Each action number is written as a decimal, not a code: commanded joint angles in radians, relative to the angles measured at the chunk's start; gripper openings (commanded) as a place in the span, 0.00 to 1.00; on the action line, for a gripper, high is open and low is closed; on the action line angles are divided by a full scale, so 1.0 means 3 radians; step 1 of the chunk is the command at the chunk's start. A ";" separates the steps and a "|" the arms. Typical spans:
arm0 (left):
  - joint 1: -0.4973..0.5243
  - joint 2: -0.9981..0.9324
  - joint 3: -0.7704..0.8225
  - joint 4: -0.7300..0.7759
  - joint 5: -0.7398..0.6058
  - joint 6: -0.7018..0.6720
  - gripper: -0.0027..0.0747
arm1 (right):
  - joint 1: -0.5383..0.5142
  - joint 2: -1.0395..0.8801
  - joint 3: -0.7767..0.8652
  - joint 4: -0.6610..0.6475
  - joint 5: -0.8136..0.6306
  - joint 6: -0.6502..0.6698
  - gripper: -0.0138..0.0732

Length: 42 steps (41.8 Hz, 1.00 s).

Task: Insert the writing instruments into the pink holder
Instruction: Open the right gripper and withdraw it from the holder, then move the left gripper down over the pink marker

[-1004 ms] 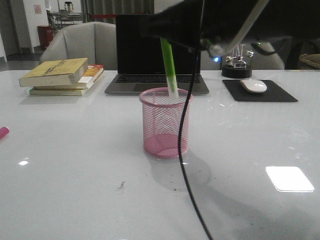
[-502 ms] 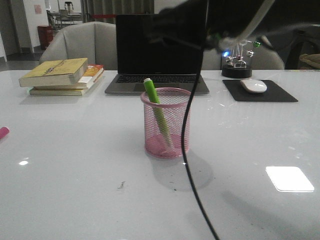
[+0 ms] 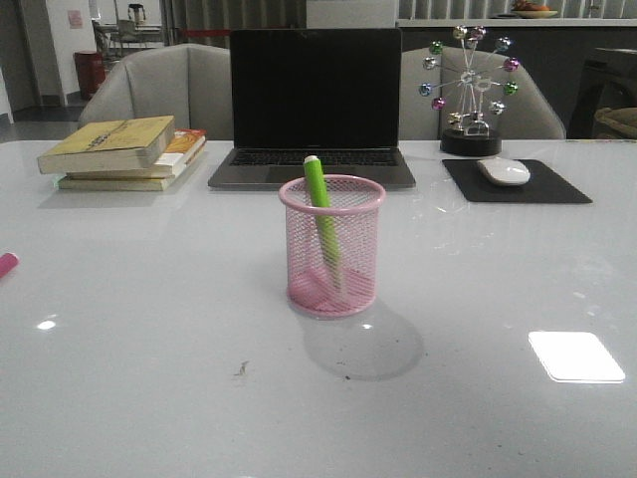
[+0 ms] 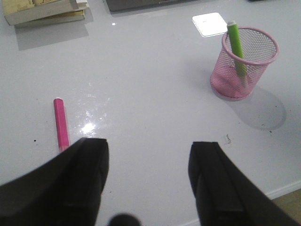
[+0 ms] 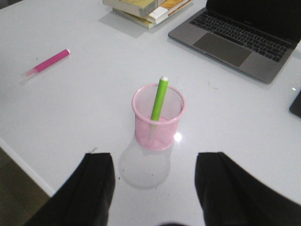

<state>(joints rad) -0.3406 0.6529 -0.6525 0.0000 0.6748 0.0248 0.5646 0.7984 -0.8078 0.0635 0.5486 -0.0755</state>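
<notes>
The pink mesh holder (image 3: 331, 246) stands mid-table in front of the laptop, also seen as the holder (image 4: 244, 63) and holder (image 5: 158, 117) in the wrist views. The lime green pen (image 3: 321, 221) leans inside it, its tip above the rim. The magenta pen (image 4: 60, 123) lies flat on the table far to the left; only its end (image 3: 6, 264) shows at the front view's left edge. My left gripper (image 4: 148, 155) is open and empty, near the magenta pen. My right gripper (image 5: 155, 165) is open and empty, above and in front of the holder.
A laptop (image 3: 313, 105) stands behind the holder. Stacked books (image 3: 124, 151) lie at the back left. A white mouse (image 3: 504, 170) on a black pad and a ball ornament (image 3: 470, 90) sit at the back right.
The green pen dropped out of the right gripper into the holder and now leans there. The right arm and its cable have pulled back out of the front view.
</notes>
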 commanded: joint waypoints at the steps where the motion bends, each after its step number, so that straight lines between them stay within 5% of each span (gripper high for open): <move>1: -0.0023 0.0010 -0.0119 -0.0023 -0.0264 -0.0012 0.59 | -0.0010 -0.0414 0.0040 -0.0018 0.0096 -0.0036 0.72; 14: -0.0023 0.0010 -0.0119 -0.0023 -0.0264 -0.0012 0.59 | -0.0010 -0.1177 0.0512 -0.0018 0.0518 0.0069 0.72; 26: -0.0008 0.0010 -0.0119 -0.0023 -0.0227 -0.0018 0.60 | -0.0010 -0.1215 0.0592 -0.0212 0.0495 0.0216 0.72; 42: 0.0568 0.0720 -0.0572 0.0101 0.0426 -0.0128 0.75 | -0.0010 -0.1215 0.0592 -0.0212 0.0500 0.0216 0.72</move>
<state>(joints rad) -0.2079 0.8158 -0.7673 0.0234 0.8312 0.0000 0.5646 0.4306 -0.6023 0.0098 0.7729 -0.0120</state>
